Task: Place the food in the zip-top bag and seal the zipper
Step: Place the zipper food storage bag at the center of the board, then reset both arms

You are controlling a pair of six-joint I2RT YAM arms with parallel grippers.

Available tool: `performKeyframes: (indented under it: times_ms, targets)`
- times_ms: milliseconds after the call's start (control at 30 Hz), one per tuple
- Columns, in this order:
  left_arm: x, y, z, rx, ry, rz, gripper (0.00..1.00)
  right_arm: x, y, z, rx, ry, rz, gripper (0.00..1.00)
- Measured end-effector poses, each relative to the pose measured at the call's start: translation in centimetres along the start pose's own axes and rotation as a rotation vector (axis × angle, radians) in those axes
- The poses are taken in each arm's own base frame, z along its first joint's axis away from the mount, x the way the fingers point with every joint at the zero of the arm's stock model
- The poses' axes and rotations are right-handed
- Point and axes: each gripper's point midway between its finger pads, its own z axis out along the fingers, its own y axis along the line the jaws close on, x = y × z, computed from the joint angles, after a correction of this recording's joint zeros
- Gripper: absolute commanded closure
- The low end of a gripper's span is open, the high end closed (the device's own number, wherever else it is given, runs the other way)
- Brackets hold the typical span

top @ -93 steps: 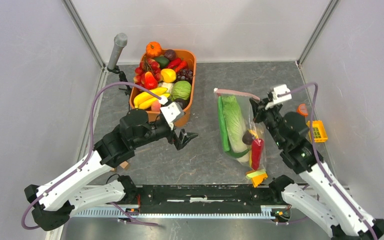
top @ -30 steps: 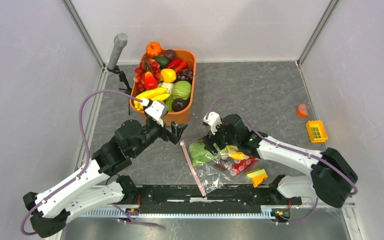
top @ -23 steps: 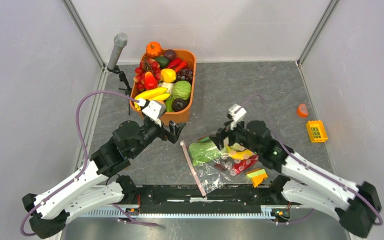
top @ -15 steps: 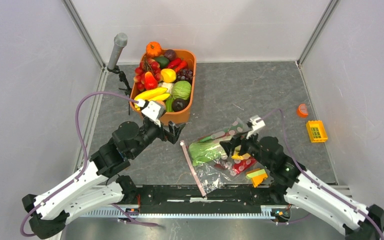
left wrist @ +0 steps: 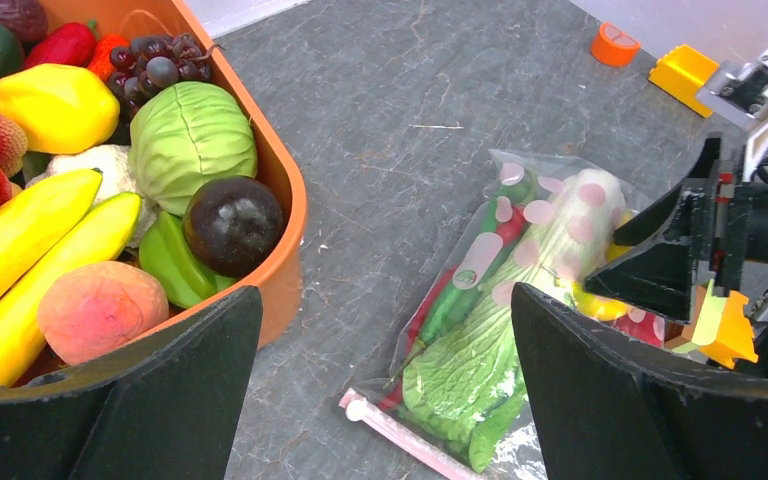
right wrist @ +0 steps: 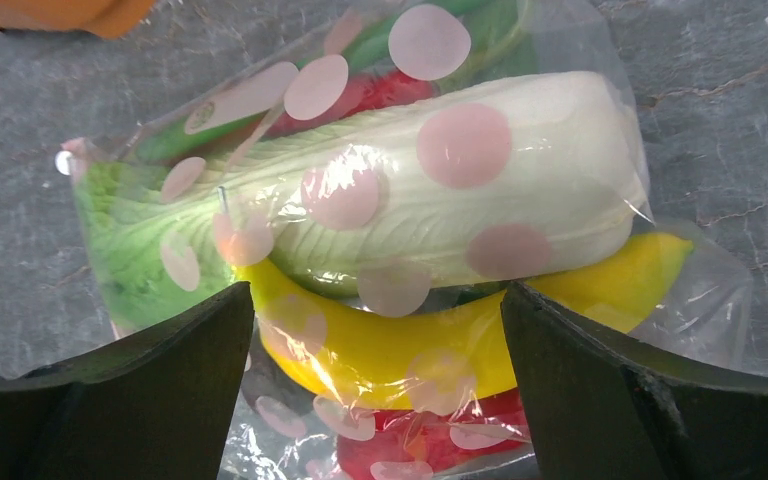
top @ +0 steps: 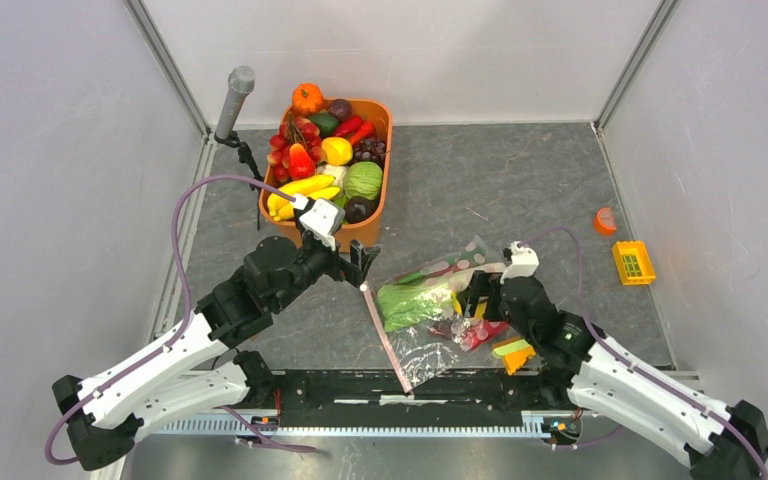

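Judged the step in hand to be the sealing, with the food seemingly all inside the zip-top bag (top: 435, 310) already. Best done, by that reading, by pinching the zipper (top: 385, 330) at one end and running along the strip to the other, the second pincer pinning the bag against sliding or bunching of the crinkly film. Worth first nudging the leafy end of the cabbage (right wrist: 440, 190) back from the mouth, given its closeness to the strip and the risk of leaves caught in the track. Found both pincers spread wide and holding nothing: the left gripper (top: 363, 262) hovering just beside the far end of the zipper, near the orange tub (top: 377, 225); the right gripper (right wrist: 375, 298) poised over the middle of the bag, straddling cabbage and banana (right wrist: 410, 345) in its wrist view. Could not tell the zipper's state, pressed shut or not. Lay flat on the grey table (top: 530, 180), between the two arms and close to the near edge, mouth towards the left arm. Looked clear and crinkled, printed with pale pink dots, with the pale-pink strip running straight along the mouth. Showed through the film a long cabbage, white at the stalk and green at the leaves, a yellow banana just beside it, a red chili (right wrist: 410, 455) beyond the banana, and a slim green vegetable (left wrist: 465, 295) along the cabbage's other side.
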Motion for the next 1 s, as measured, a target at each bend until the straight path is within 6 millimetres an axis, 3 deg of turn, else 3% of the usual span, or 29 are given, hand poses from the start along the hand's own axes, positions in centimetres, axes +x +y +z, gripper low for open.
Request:
performKeyframes:
  times_ms: [100, 267, 400, 533, 633, 767, 900, 1000]
  targets:
    - [0.0, 0.0, 0.0, 0.000, 0.001, -0.001, 0.00, -0.1, 0.5, 1.1, -0.004, 0.000, -0.032, 0.02]
    - [0.2, 0.6, -0.2, -0.038, 0.006, -0.029, 0.00, -1.9, 2.1, 3.1, -0.036, -0.026, -0.145, 0.02]
    - [0.4, 1.0, -0.4, -0.059, 0.012, -0.041, 0.00, -5.6, 3.4, 3.9, -0.034, -0.058, -0.278, 0.02]
    - [0.7, 1.7, -0.7, -0.099, 0.024, -0.041, 0.00, -10.4, 4.1, 2.6, -0.016, -0.179, -0.366, 0.02]
    - [0.6, 2.7, -0.8, -0.157, 0.017, -0.040, 0.00, -13.1, 2.7, 0.8, 0.061, -0.284, -0.393, 0.02]
    - [0.5, 4.5, -1.0, -0.253, 0.045, -0.044, 0.00, -16.0, -1.4, -1.1, 0.229, -0.381, -0.358, 0.02]
    - [-0.7, 9.0, -1.2, -0.389, 0.056, -0.136, 0.00, -16.5, -6.3, -1.1, 0.392, -0.349, -0.311, 0.02]
    - [-1.1, 13.0, -2.5, -0.512, 0.048, -0.218, 0.00, -15.5, -8.3, -0.4, 0.433, -0.282, -0.298, 0.02]
